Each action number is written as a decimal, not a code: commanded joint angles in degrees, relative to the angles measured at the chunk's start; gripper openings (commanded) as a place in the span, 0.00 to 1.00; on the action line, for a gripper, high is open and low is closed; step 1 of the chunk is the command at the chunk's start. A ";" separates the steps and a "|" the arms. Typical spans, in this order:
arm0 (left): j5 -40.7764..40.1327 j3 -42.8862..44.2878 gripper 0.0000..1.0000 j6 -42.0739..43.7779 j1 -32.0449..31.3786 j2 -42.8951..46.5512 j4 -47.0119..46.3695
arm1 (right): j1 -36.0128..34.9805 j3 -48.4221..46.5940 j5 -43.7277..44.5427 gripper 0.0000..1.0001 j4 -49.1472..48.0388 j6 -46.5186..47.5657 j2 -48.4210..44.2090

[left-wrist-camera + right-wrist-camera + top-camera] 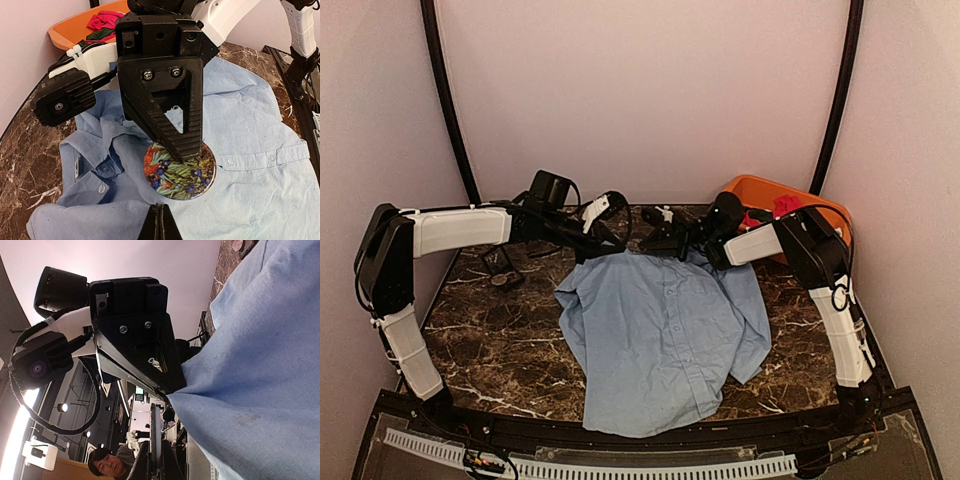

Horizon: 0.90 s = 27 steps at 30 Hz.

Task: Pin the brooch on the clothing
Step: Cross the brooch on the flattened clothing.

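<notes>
Dark marble table (470, 340) inside pale walls, bare stone left of the blue shirt (660, 330), my right gripper (170, 182) clamped on the floral brooch (172, 175) over its chest, my left gripper pinching shirt cloth, orange bin (750, 190) far right holding red garment (785, 205)

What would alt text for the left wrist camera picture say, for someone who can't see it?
The right arm's black claw grips a round brooch, painted with blue and orange flowers, over a crumpled light blue shirt on a dark marble table. An orange tray holding red cloth sits behind.
</notes>
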<state>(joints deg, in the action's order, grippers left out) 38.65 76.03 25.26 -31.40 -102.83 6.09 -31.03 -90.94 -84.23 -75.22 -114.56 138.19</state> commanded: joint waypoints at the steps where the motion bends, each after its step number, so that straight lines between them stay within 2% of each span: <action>1: 1.47 0.08 0.01 -0.04 0.02 3.29 0.84 | 0.12 -0.05 0.29 0.00 -22.95 -1.66 0.88; 14: 0.93 0.01 0.01 0.19 0.02 2.83 0.58 | -1.43 3.37 2.44 0.00 -22.95 -1.92 -1.74; 27: 0.95 0.00 0.01 0.36 0.02 2.81 0.80 | -2.28 1.90 3.29 0.00 -22.95 -2.57 -3.07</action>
<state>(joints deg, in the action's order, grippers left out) 38.57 76.03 25.28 -31.40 -102.83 6.09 -32.32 -88.23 -82.21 -75.22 -114.56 138.19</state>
